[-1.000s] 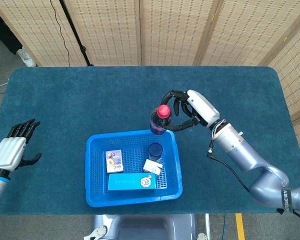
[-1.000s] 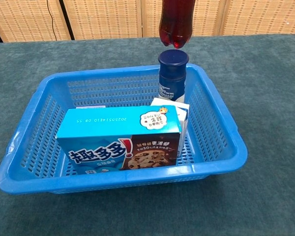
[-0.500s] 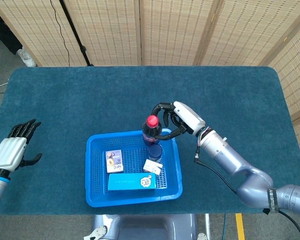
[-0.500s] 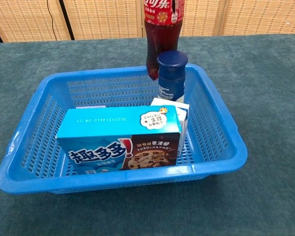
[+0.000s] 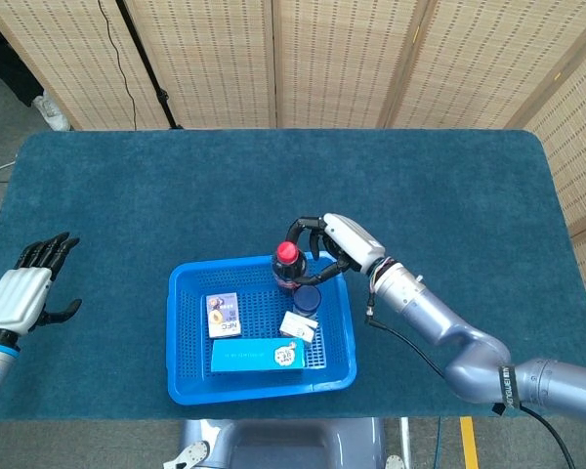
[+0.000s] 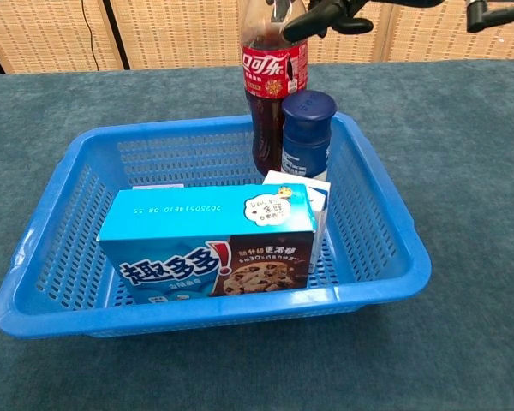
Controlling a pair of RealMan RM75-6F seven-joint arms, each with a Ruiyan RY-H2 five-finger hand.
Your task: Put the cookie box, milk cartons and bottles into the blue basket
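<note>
You are holding the cola bottle (image 6: 273, 81) upright in your right hand (image 5: 329, 246), the fingers curling around its neck just under the red cap, and its base is still being lowered into the blue basket (image 6: 385, 224) at the back wall, just beside the dark blue capped bottle (image 6: 307, 133). Judging from how things lie, you are nearly finishing: the cookie box (image 6: 207, 238) is lying along the front of the basket, one small milk carton (image 5: 223, 315) is resting flat on the left part of the floor, another white carton (image 6: 304, 190) is standing between the cookie box and the blue bottle, and nothing else of the task is showing out on the bench (image 5: 127, 195). What is left looks like lowering the cola bottle the rest of the way, letting go of it and drawing the arm clear; its base is not yet resting on the basket floor. The bottle is clear, smooth plastic with dark liquid and a glossy red label, tall and narrow, so it may be tipping easily once freed. The basket is rigid plastic with slotted walls; the cartons and box are flat-faced card. The bench is covered in a dull teal carpet-like cloth. Your left hand (image 5: 24, 290) is hovering over the bench's left edge, holding nothing, fingers spread.
</note>
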